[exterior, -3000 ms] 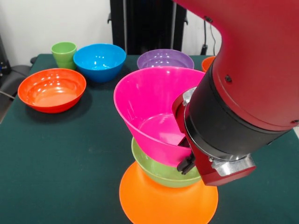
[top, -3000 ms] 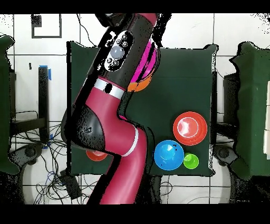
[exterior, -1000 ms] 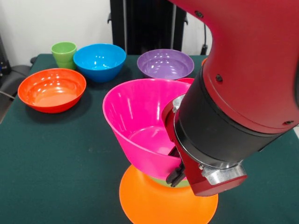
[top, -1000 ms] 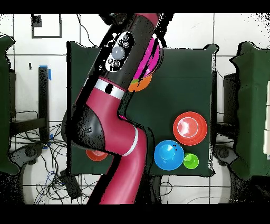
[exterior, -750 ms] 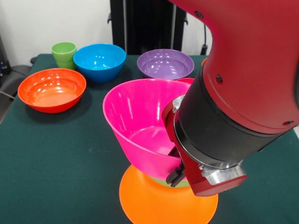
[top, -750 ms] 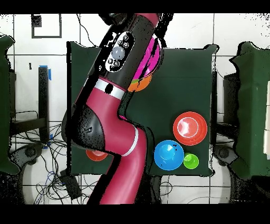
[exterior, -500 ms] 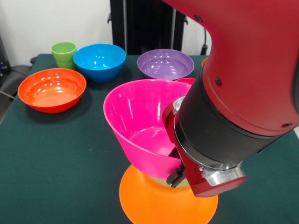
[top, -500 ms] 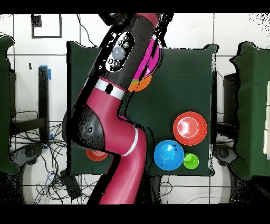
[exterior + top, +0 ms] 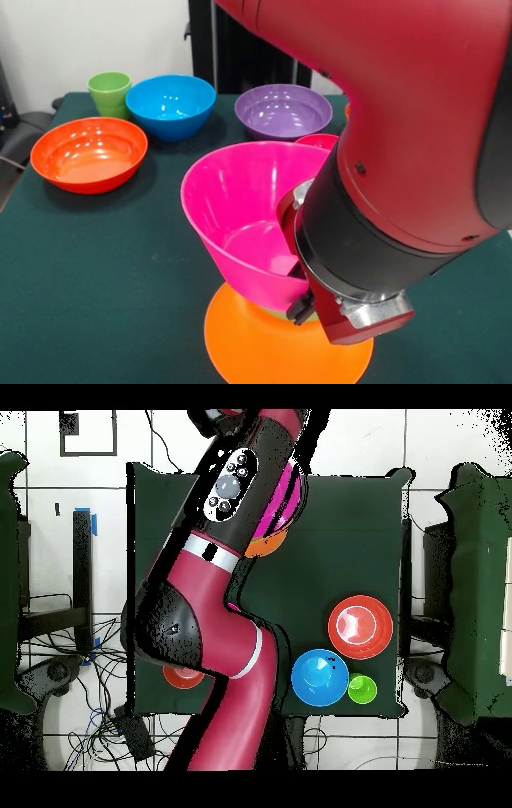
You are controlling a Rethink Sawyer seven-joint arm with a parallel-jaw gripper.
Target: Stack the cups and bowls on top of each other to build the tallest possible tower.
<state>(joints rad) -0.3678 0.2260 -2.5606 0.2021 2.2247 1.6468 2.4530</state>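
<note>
A large pink bowl [image 9: 244, 212] sits tilted on the tower, whose base is an upturned orange bowl [image 9: 272, 348]. The bowl between them is almost hidden. My gripper [image 9: 302, 298] is at the pink bowl's right rim and shut on it, with one black finger inside the wall and one outside. The arm covers most of the tower in the overhead view, leaving a pink edge [image 9: 293, 494] and an orange edge [image 9: 268, 545]. At the far left stand the light-green cup [image 9: 110, 91], a blue bowl [image 9: 170, 104] and a red-orange bowl [image 9: 89, 152].
A purple bowl [image 9: 283, 110] stands behind the tower, with a small red bowl's rim [image 9: 318, 142] just in front of it. The overhead view shows another red bowl [image 9: 183, 676] half under the arm near the table's edge.
The pink bowl has come down with my gripper onto the green bowl, which is now nearly covered. In the last second it shifted only slightly right and lower.
</note>
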